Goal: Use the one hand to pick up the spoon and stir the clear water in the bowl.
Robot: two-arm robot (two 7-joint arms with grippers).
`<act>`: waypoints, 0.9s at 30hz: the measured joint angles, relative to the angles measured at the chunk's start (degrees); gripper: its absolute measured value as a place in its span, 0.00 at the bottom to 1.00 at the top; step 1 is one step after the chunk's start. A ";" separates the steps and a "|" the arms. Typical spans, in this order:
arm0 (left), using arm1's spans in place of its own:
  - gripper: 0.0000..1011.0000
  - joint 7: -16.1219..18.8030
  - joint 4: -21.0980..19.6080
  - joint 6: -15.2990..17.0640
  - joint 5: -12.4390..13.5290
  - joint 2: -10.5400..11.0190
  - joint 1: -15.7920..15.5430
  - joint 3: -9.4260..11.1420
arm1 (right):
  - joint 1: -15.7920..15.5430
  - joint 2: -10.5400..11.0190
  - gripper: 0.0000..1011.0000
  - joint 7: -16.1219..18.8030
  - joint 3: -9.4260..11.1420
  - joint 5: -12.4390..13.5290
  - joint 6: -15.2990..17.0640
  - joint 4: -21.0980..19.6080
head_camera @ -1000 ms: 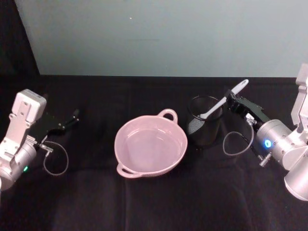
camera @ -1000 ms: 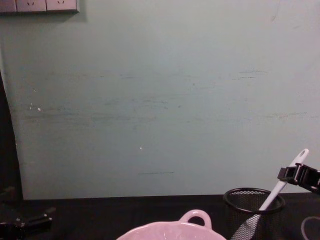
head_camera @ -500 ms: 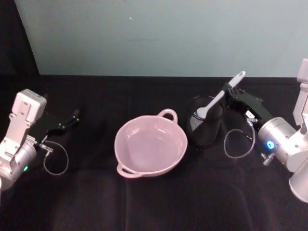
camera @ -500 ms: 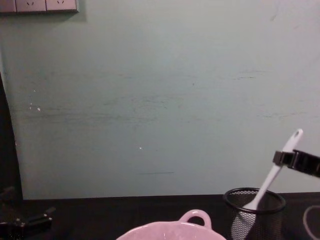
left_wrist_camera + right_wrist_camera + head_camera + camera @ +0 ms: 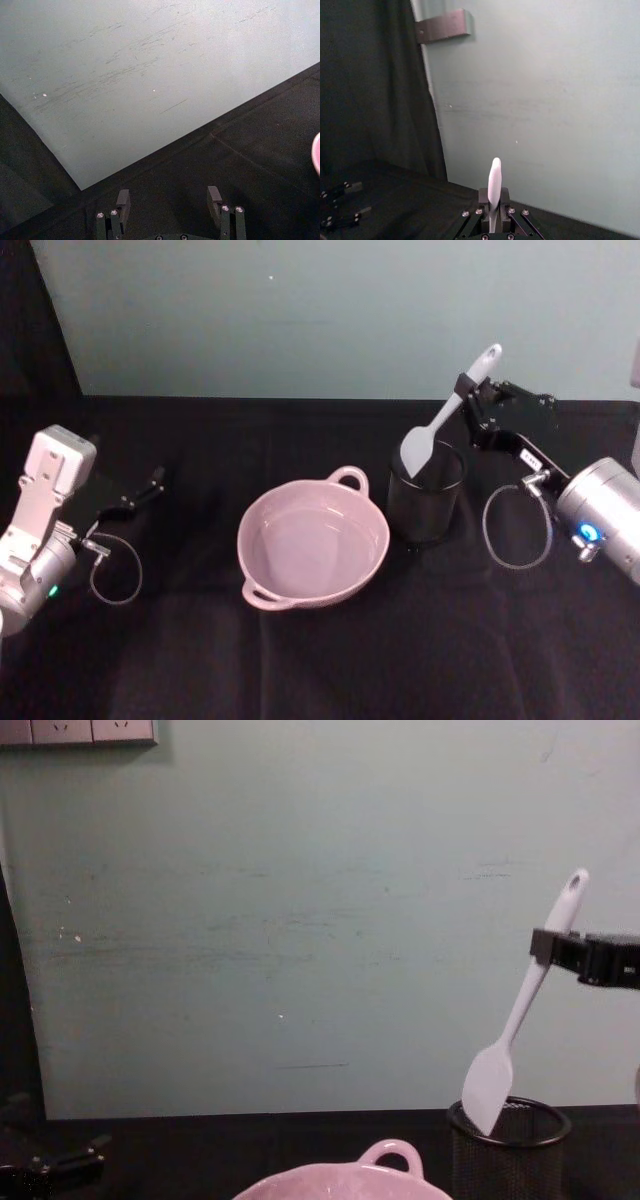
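Spoon (image 5: 440, 428) hung pinched by fingers of the right gripper (image 5: 466, 393), head tip at the rim of the mesh cup (image 5: 424, 502). Lifting clear before crossing to the mid-bench bowl (image 5: 313, 540) seemed wise. The left gripper (image 5: 150, 483) sat spread at the bench's left edge.

The spoon (image 5: 445, 425) pinched in the fingers of the right gripper (image 5: 468, 405) looks like smooth white plastic, more satin than shiny. The fingers themselves are matt black, hard plastic by the look of it, and the wrist (image 5: 605, 508) behind them is silvery metal. Just below those fingers, the cup (image 5: 425, 505) is dull black wire mesh. The bowl (image 5: 268, 522) farther off is smooth, glossy pink; ceramic or plastic, can't tell. Under it all is a matt black cloth (image 5: 300, 660). The left gripper (image 5: 170, 200) has the same matt black fingers, with tiny shiny screws (image 5: 224, 208) at their bases. The wall (image 5: 300, 320) beyond them is matt pale green paint, a bit scuffed.
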 joint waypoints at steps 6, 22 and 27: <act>1.00 0.00 0.00 0.00 0.00 0.00 0.00 0.00 | 0.76 2.75 0.12 2.45 0.60 -3.10 -0.09 -3.02; 1.00 0.00 0.00 0.00 0.00 0.00 0.00 0.00 | 8.82 5.75 0.12 10.19 -1.15 -1.85 9.50 -7.51; 1.00 0.00 0.00 0.00 0.00 0.00 0.00 0.00 | 11.76 5.51 0.12 11.10 -4.10 -0.95 12.57 -7.40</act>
